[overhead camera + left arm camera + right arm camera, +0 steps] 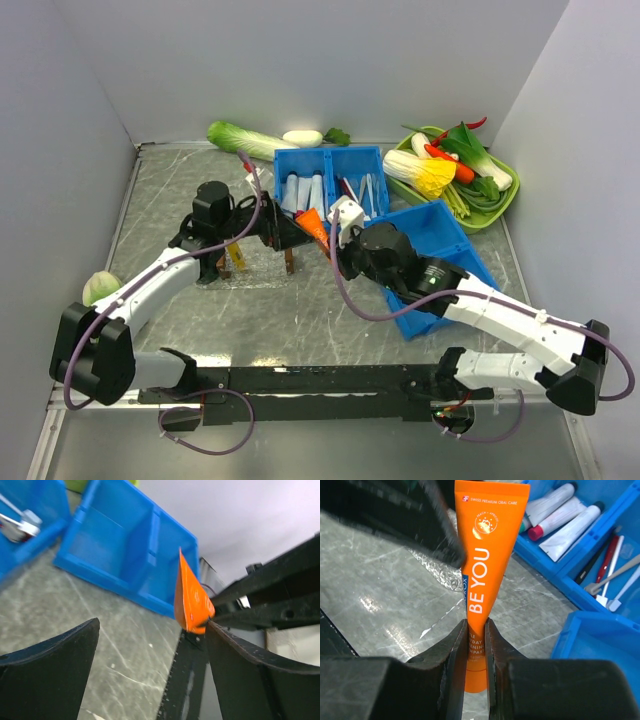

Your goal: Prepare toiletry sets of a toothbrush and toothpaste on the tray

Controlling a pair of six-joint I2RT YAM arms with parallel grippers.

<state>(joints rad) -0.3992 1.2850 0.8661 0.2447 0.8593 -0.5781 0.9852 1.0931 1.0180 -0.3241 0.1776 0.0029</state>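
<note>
My right gripper is shut on the cap end of the orange toothpaste tube and holds it above the table, right of the tray. My left gripper is open, and the orange tube rests against its right finger. The clear tray is a faint frosted patch. A yellow tube lies on it, and a short reddish-brown stick stands at its right edge. A dark red toothbrush lies in the blue bin.
The back blue bin holds white tubes and toothbrushes. A second blue bin sits under my right arm. A green dish of vegetables is at the back right. A cabbage lies at the back and a small one at the left.
</note>
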